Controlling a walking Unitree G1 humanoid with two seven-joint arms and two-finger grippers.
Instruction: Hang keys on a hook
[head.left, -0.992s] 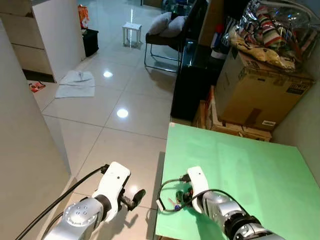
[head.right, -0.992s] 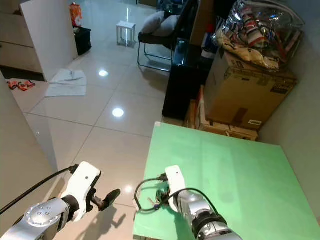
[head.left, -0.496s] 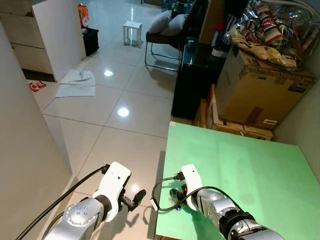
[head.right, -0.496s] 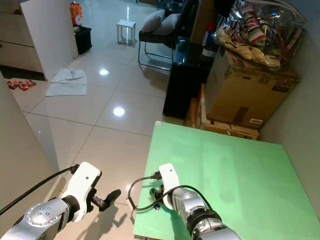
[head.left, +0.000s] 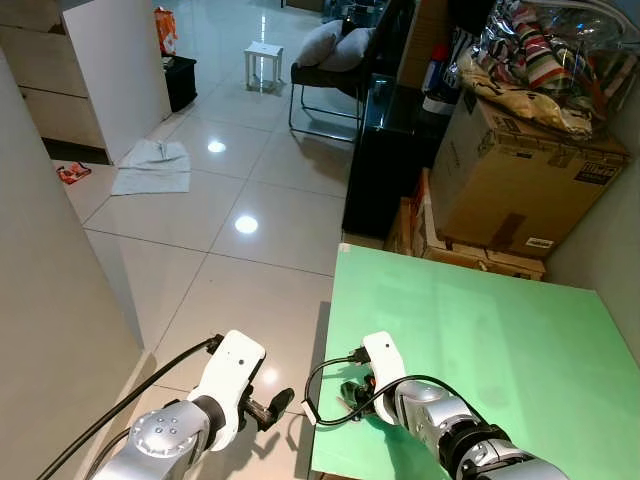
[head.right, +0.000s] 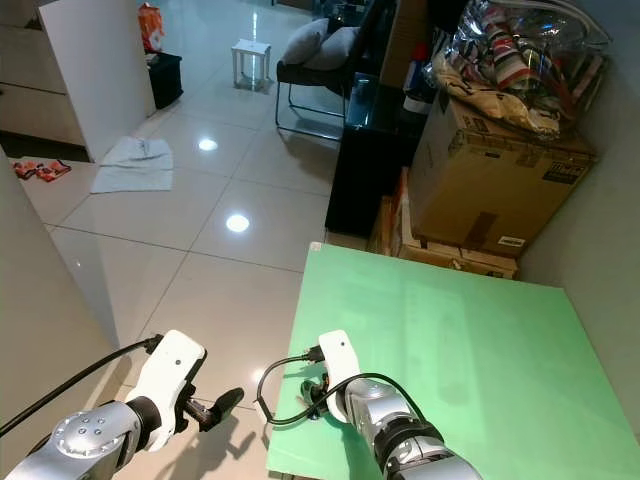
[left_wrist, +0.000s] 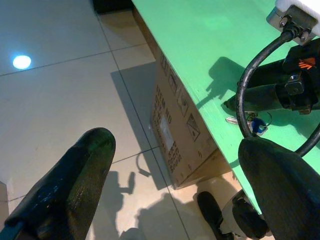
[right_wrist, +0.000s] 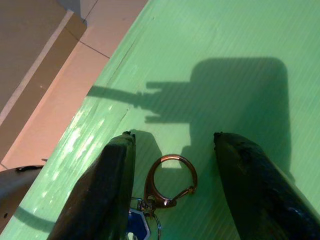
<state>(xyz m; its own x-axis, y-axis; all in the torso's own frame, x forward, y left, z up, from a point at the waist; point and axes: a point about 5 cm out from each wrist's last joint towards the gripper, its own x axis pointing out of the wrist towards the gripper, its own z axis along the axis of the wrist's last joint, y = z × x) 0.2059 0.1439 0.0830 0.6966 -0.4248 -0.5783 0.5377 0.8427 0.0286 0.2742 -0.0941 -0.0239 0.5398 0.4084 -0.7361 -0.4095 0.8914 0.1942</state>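
My right gripper (right_wrist: 172, 187) has slid toward the table's (head.left: 500, 330) near-left edge, lower centre of frame, fingers wide, straddling the keys (right_wrist: 167, 187) lying flat. Not gripped yet. Left gripper (left_wrist: 175, 185) wide, idle over floor. No hook spotted.

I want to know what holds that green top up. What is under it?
Under the green top a cardboard box stands on the floor, at the corner near the keys. The top covers whatever lies further in.
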